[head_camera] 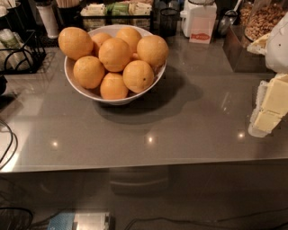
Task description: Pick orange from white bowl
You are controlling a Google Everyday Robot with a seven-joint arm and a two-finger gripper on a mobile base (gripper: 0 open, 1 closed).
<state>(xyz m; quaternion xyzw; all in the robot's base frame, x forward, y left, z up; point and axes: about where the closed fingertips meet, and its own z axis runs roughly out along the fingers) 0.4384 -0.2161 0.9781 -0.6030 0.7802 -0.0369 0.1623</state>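
A wide white bowl (80, 90) stands on the grey counter at the back left, heaped with several oranges. A large, plain-skinned orange (115, 54) lies on top in the middle of the heap. In front of it, to the right, another orange (138, 76) has a small dark speck. My gripper (269, 110), with cream-coloured fingers on a white arm, hangs at the far right edge of the view. It is well to the right of the bowl, apart from it, and holds nothing I can see.
The grey counter (148, 130) has its front edge low in the view. Along the back stand a white dispenser (200, 22), a dark mesh cup (168, 20), a tray of packets (114, 10), a nut container (263, 20) and a black wire rack (18, 49).
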